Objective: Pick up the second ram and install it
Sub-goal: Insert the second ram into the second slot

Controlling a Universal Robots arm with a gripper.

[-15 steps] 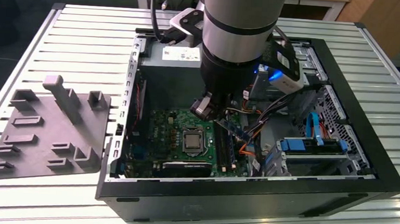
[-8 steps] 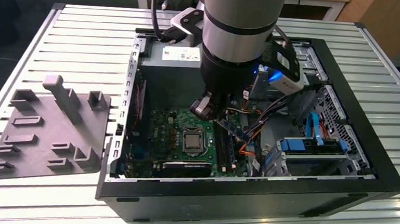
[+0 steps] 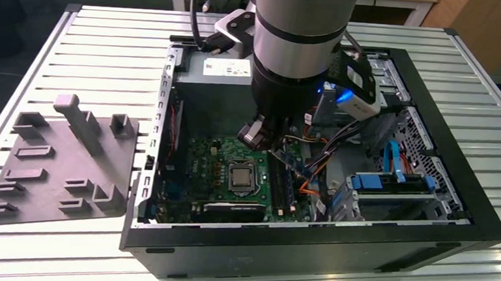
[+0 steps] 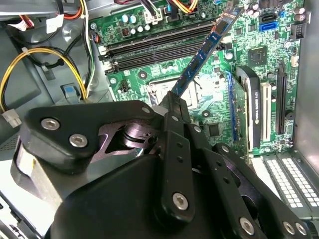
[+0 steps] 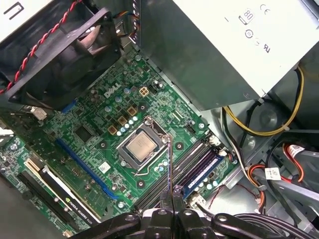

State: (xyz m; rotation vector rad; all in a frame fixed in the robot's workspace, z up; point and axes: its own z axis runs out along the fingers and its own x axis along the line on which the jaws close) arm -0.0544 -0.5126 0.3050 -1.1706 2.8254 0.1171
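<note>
Nearest the wrist cameras, the end effector (image 4: 174, 102) has its two black fingers pressed together on one end of the ram (image 4: 202, 55). It pinches the thin flat faces, which leaves the long lower edge free to meet a slot. The ram juts out from the fingertips as a narrow dark stick with a blue face, held in the air at a slant rather than level. In the first wrist view it shows edge-on as a thin line (image 5: 169, 159) rising from the end effector (image 5: 172, 199). Just beyond it lie the black slots (image 4: 149, 50), side by side on the green motherboard (image 5: 149, 94). The ram hangs over that area but is seated in none of them, and I cannot tell whether its far tip touches the board. One slot seems already to carry a blue stick (image 5: 202, 172). Beside the slots sits the processor (image 5: 139, 148) in its socket, with the fan (image 5: 65, 55) and the grey power supply (image 5: 214, 59) further off. In the middle of the exterior view the arm reaches down into the open case (image 3: 314, 239), the ram (image 3: 291, 164) slanting below the end effector (image 3: 266, 145). The case lies on its side on the slatted bench (image 3: 107, 53), probably so that the board faces up for work from above. A grey moulded tray (image 3: 48, 167) lies well apart at the exterior view's left.
</note>
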